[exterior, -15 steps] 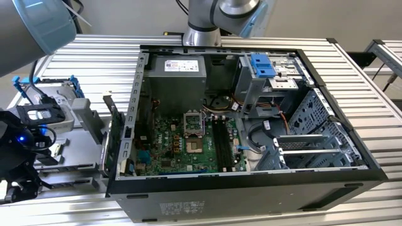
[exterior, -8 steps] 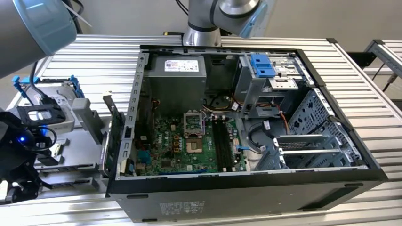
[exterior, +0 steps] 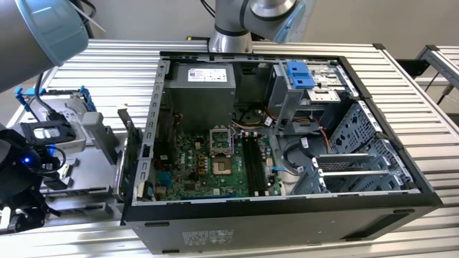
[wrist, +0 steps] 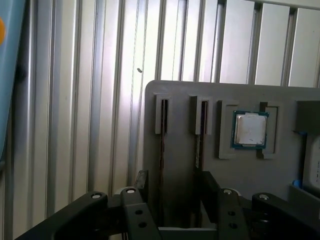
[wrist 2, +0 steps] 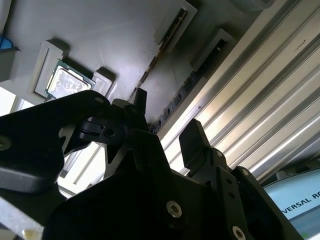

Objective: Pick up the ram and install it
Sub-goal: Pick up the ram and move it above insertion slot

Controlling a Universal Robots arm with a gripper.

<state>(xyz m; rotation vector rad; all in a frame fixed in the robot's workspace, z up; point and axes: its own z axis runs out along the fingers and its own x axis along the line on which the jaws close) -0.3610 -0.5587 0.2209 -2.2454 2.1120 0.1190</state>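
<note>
Gripper (wrist: 175, 176) hangs open and empty, jaws spread over tray (wrist: 180, 97). Ram (wrist: 162, 160) stands on edge in its slot just below, not yet gripped. I judge it is kept upright so its flat faces are offered for pinching.

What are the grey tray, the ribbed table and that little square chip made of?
Grey tray: likely matte plastic, dull and even. Ribbed table: looks like bare metal, bright streaky glints. Square chip: shiny metal lid on a green board.
</note>
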